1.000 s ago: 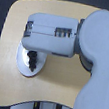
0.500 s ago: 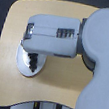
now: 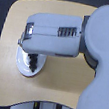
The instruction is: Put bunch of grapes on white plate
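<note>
The white plate (image 3: 24, 65) lies near the left edge of the wooden table (image 3: 53, 98). The bunch of grapes (image 3: 33, 62) seems already on it. The gripper (image 3: 23, 41) just above is hidden; its state I cannot tell.

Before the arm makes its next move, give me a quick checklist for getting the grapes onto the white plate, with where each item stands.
1. White plate in view on the table: ok, though the arm covers its upper part.
2. Plate fully on the table, not over an edge: ok.
3. Bunch of grapes on the plate: ok as far as it shows; a dark cluster lies on the plate's middle, partly under the arm.
4. Jaws open or shut: cannot tell, the forearm hides them.
5. Grapes released: cannot tell.
6. Table around the plate free for retreat: ok in the visible part.
</note>
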Motion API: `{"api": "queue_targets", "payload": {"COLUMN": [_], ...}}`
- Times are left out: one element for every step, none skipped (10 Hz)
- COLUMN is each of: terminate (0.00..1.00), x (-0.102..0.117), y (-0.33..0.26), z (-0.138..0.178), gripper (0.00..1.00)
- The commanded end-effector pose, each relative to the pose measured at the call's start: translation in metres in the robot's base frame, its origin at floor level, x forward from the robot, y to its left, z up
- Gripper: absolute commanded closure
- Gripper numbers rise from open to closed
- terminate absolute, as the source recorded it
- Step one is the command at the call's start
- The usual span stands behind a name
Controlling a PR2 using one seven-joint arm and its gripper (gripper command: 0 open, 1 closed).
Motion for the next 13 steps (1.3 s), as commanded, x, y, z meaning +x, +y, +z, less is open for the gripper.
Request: {"api": "queue_targets", "payload": {"terminate": [0.0,0.0,0.0,0.0,0.0,0.0,0.0,0.0,0.0,0.0,0.0,0.0,0.0], "x": [0.033,0.038,0.04,0.041,0.042,0.041,0.037,0.033,0.03,0.03,0.029,0.029,0.029], "y": [0.0,-0.009,-0.015,-0.025,-0.037,-0.046,-0.063,-0.087,-0.121,-0.152,-0.194,-0.212,-0.238], "z": [0.106,0.126,0.138,0.151,0.162,0.169,0.177,0.185,0.191,0.192,0.19,0.189,0.189], "gripper": [0.0,0.0,0.0,0.0,0.0,0.0,0.0,0.0,0.0,0.0,0.0,0.0,0.0]}}
